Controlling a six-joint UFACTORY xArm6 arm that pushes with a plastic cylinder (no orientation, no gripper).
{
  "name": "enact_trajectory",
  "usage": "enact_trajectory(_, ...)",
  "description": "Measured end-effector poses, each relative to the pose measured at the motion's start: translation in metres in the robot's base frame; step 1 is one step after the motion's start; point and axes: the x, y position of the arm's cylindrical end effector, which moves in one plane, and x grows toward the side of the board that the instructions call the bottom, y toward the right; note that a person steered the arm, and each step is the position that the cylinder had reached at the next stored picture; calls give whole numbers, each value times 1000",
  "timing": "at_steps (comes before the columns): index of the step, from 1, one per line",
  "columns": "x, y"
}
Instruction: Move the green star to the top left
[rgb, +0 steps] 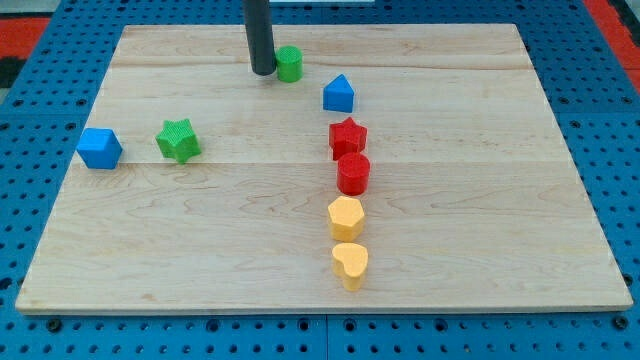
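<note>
Green star (178, 139) is lying at the board's (480, 200) left, just right of a blue cube (99, 148). No jaws are being carried, only a rod. Farther up, the tip (263, 72) is being held just left of a green cylinder (289, 64), well apart from the star.

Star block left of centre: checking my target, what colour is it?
Green star, clearest in the camera view.

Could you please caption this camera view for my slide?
My tip rests beside the green cylinder block, far from the green star block.
</note>
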Motion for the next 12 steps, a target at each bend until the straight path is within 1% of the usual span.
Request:
enact_trajectory(1, -7, 6)
enact_trajectory(2, -15, 53)
enact_trajectory(3, -18, 86)
enact_trajectory(4, -12, 49)
enact_trajectory(5, 17, 20)
enact_trajectory(6, 59, 35)
enact_trajectory(7, 109, 33)
enact_trajectory(8, 171, 8)
enact_trajectory(9, 213, -53)
enact_trajectory(10, 201, -77)
enact_trajectory(11, 162, -77)
enact_trajectory(12, 133, -84)
